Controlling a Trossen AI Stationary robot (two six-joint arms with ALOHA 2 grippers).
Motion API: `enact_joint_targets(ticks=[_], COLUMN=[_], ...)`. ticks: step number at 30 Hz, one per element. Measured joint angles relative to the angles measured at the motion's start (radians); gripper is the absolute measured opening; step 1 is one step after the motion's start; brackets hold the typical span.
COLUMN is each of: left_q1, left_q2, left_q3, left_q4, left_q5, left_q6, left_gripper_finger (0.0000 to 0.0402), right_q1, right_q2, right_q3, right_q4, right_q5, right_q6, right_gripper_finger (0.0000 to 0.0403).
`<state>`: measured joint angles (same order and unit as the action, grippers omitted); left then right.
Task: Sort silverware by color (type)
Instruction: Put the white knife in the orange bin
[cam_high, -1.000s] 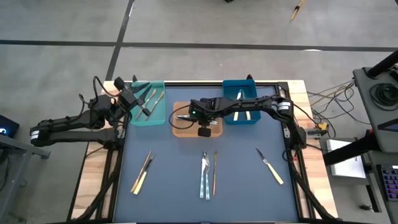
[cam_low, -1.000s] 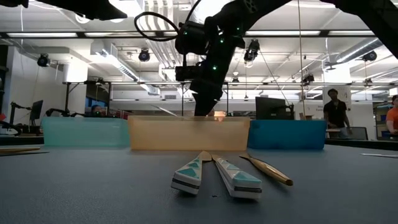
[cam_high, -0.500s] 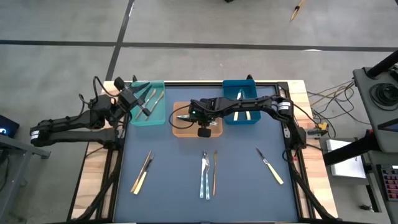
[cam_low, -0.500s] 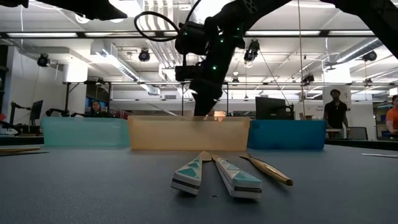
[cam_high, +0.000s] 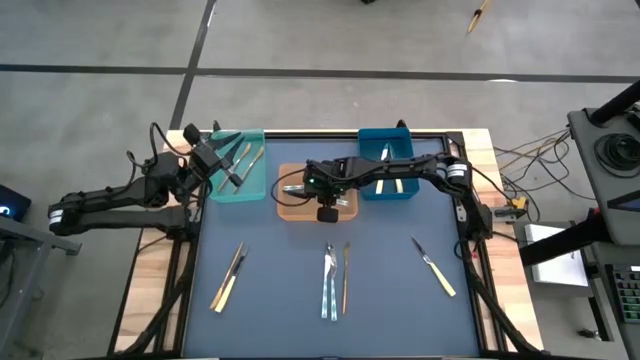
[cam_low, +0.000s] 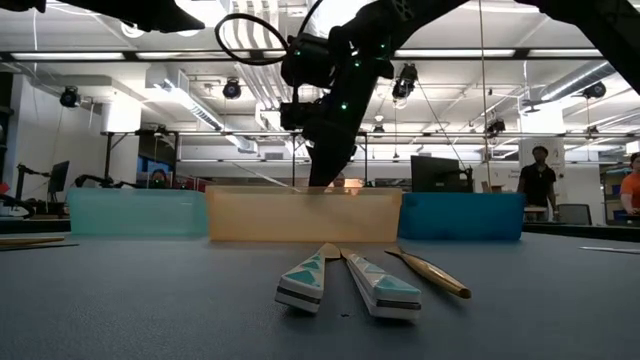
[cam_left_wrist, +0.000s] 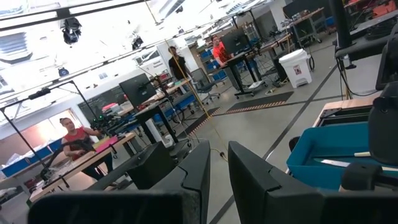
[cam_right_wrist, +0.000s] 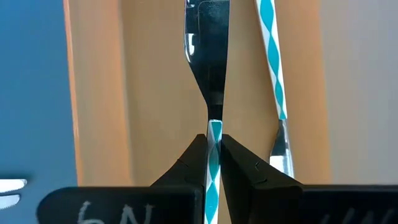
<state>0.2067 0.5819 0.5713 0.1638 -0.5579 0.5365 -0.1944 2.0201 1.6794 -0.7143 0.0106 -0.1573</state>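
My right gripper (cam_high: 303, 186) hangs over the orange bin (cam_high: 340, 211), shut on a piece of silverware with a teal-and-white handle and a silver head (cam_right_wrist: 208, 43). A second teal-and-white piece (cam_right_wrist: 272, 62) lies on the bin floor beside it. My left gripper (cam_high: 218, 163) waits slightly open, with nothing in it, at the near left corner of the teal bin (cam_high: 252, 190), which holds several pieces. The blue bin (cam_high: 403, 187) holds cream-handled pieces. More silverware lies on the mat: a cream-handled pair (cam_high: 228, 278), a teal-and-white pair (cam_high: 330, 287), a gold piece (cam_high: 346, 278) and a cream-handled knife (cam_high: 434, 267). My right gripper pinches the teal-and-white handle (cam_right_wrist: 214, 129) between its two fingers, close to where it joins the silver neck. The fingers slant down from the table's right and lie along the piece, whose head points on toward the left over the orange bin floor. Whether the head touches the floor I cannot tell.
The three bins stand side by side along the mat's far edge, teal, orange, blue (cam_low: 460, 216). The dark mat (cam_high: 390, 310) has free room between the loose pieces. People stand in the room behind the table.
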Motion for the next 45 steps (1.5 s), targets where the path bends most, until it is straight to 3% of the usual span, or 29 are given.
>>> enact_joint_targets(ticks=[45], left_q1=[0.0], left_q2=[0.0], left_q3=[0.0], left_q4=[-0.001], left_q5=[0.0], left_q6=[0.001], left_gripper_finger=[0.004], right_q1=[0.0], right_q2=[0.0], right_q3=[-0.001], right_q4=[0.016], right_q5=[-0.01], right_q6=[-0.018], right_gripper_finger=[0.0038])
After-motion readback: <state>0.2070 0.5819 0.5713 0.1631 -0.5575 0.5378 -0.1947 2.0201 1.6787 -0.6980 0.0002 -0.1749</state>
